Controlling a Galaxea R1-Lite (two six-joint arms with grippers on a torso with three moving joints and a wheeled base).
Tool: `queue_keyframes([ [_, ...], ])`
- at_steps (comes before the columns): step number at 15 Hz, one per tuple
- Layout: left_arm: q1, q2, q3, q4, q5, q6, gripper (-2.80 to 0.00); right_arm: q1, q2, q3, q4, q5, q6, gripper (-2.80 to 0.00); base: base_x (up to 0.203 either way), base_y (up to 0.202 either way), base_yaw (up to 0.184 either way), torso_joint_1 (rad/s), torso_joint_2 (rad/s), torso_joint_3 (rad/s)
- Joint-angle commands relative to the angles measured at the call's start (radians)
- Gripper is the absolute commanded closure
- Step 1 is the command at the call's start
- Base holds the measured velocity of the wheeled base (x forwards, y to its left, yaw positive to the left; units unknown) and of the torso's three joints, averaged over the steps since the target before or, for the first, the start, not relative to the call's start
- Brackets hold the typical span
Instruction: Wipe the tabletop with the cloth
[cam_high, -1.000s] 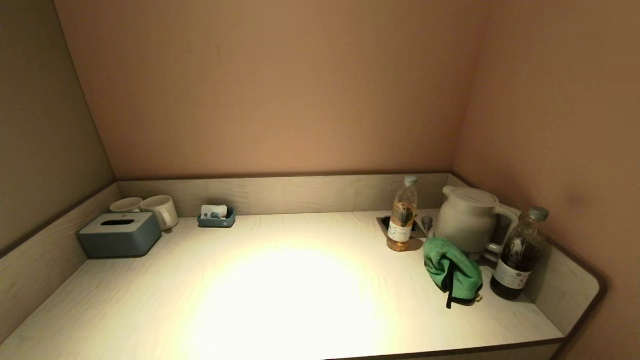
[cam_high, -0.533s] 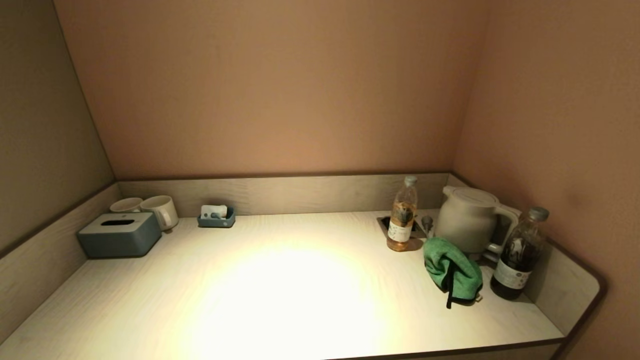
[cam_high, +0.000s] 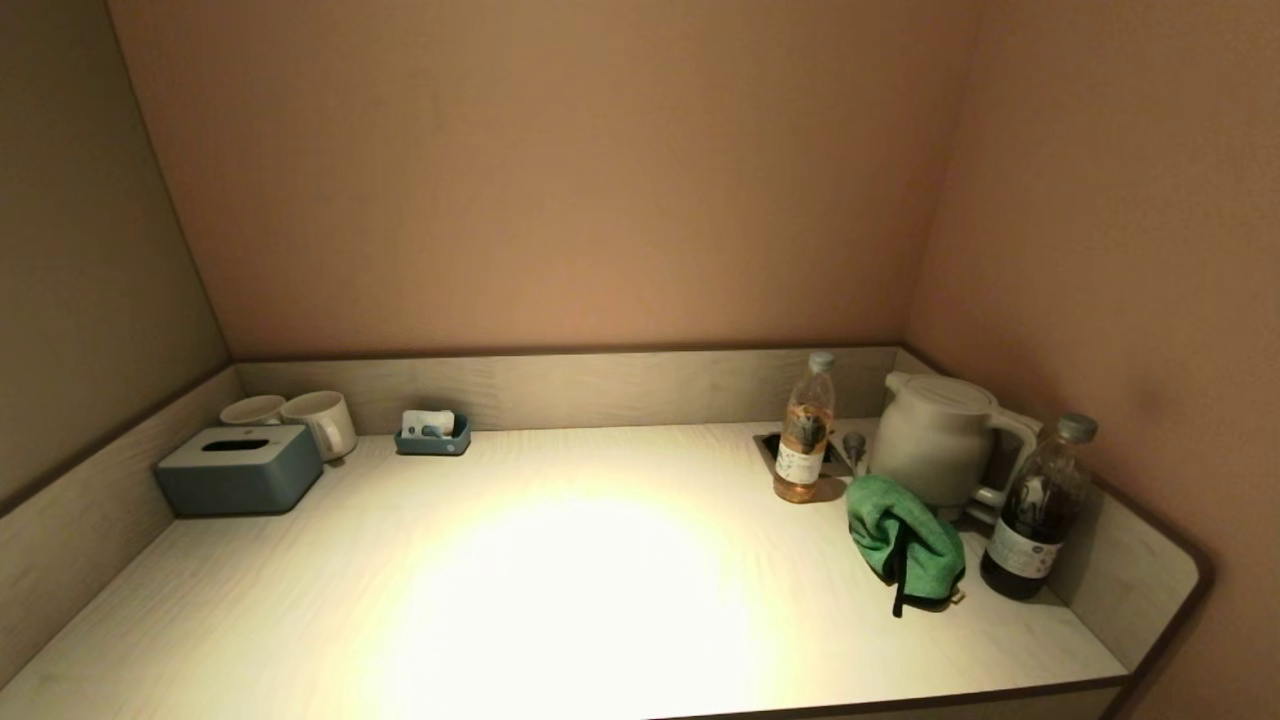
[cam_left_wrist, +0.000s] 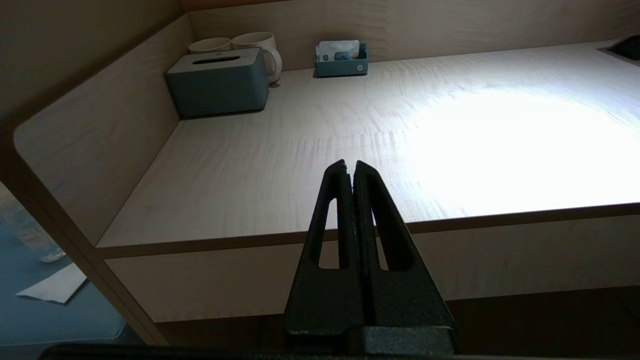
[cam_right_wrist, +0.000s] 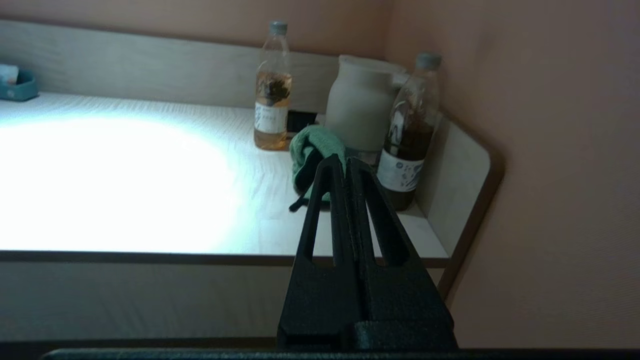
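Note:
A crumpled green cloth (cam_high: 905, 540) with a black strap lies on the light wooden tabletop (cam_high: 560, 580) at the right, in front of the kettle; it also shows in the right wrist view (cam_right_wrist: 314, 150). Neither gripper shows in the head view. My right gripper (cam_right_wrist: 346, 161) is shut and empty, held below and in front of the table's front edge, facing the cloth. My left gripper (cam_left_wrist: 349, 165) is shut and empty, held low before the table's front edge on the left side.
A white kettle (cam_high: 940, 440) and a light tea bottle stand at the back right, and a dark bottle stands at the right, beside the cloth. A grey-blue tissue box (cam_high: 240, 470), two white mugs (cam_high: 320, 420) and a small blue tray (cam_high: 433, 435) stand at the back left. Low walls rim the table.

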Motion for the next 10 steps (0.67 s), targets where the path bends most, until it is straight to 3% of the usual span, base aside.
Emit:
queue_keyframes([
  [1, 0.0, 0.0, 0.0, -0.002, 0.0, 0.0, 0.0, 0.0, 0.002, 0.0, 0.073, 0.037, 0.005, 0.0, 0.0, 0.0, 0.0, 0.0, 0.0, 0.0],
  [5, 0.0, 0.0, 0.0, 0.0, 0.0, 0.0, 0.0, 0.0, 0.002, -0.003, 0.133, 0.046, 0.027, 0.0, 0.0, 0.0, 0.0, 0.0, 0.0, 0.0],
  [7, 0.0, 0.0, 0.0, 0.0, 0.0, 0.0, 0.0, 0.0, 0.002, -0.001, 0.128, 0.035, 0.107, 0.0, 0.0, 0.0, 0.0, 0.0, 0.0, 0.0],
  [10, 0.0, 0.0, 0.0, 0.0, 0.0, 0.0, 0.0, 0.0, 0.002, 0.001, 0.127, 0.03, 0.12, 0.0, 0.0, 0.0, 0.0, 0.0, 0.0, 0.0],
])
